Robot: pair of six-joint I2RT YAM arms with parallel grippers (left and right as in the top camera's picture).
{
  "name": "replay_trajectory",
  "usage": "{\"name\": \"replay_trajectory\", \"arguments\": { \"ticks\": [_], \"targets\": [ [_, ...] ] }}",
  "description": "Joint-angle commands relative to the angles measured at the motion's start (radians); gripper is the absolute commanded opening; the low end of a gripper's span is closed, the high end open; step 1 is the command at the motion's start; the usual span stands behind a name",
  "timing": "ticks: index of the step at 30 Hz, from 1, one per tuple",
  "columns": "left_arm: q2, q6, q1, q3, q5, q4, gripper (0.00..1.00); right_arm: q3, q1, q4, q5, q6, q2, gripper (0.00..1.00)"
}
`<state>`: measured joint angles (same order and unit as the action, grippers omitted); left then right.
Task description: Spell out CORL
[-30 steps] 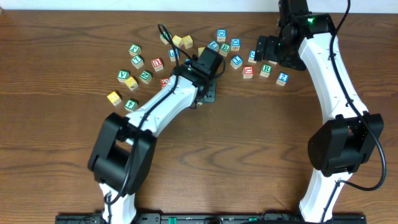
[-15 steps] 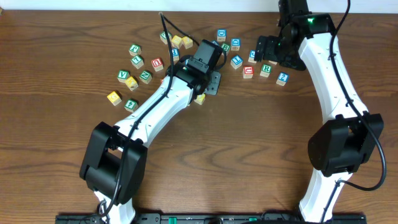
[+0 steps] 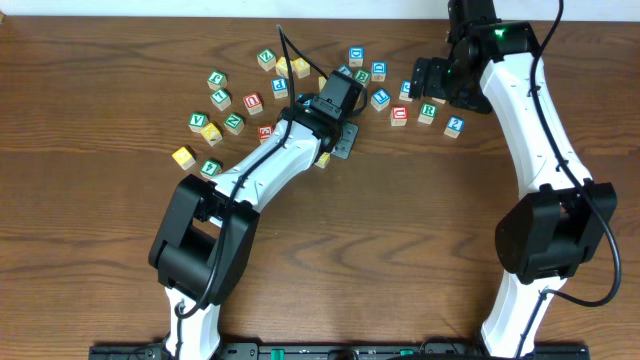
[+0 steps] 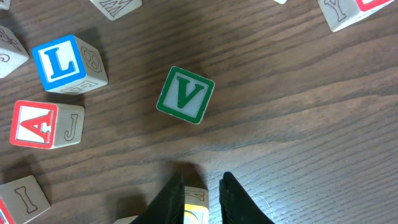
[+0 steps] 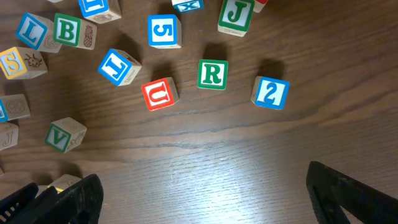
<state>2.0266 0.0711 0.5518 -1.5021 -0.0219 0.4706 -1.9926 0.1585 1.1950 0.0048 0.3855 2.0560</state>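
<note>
A yellow-faced cube (image 4: 196, 208) lies on the table beneath my left gripper (image 4: 202, 186). The jaws are nearly shut above it, empty, the left finger hiding part of it and only a sliver showing on the right. From overhead this cube (image 3: 322, 158) lies just below the left gripper (image 3: 336, 147). The blue L cube (image 4: 61, 62) rests on the table ahead and to the left. The green R cube (image 5: 212, 74) stands in the right cluster, also visible overhead as the R cube (image 3: 428, 110). My right gripper (image 5: 208, 193) hovers wide open above bare wood before it.
Other lettered cubes lie scattered: a green V (image 4: 185, 94), a red A (image 4: 36, 124), a red U (image 5: 158, 94), a blue 2 (image 5: 270, 92), a yellow S (image 5: 12, 62). More yellow cubes (image 3: 183, 156) sit at the left of the spread.
The left gripper's jaws have narrowed above the yellow cube and its wrist has shifted slightly. The right arm has not moved.
</note>
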Motion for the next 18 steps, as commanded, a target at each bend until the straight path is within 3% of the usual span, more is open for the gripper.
{"name": "replay_trajectory", "arguments": {
  "ticks": [1,18],
  "targets": [
    [0.012,0.002,-0.003,-0.016,-0.034,0.002,0.19,-0.012,0.006,0.003,0.016,-0.009,0.005,0.99],
    [0.07,0.062,-0.003,-0.001,-0.058,0.002,0.19,-0.012,0.006,0.002,0.016,-0.009,0.005,0.99]
  ]
}}
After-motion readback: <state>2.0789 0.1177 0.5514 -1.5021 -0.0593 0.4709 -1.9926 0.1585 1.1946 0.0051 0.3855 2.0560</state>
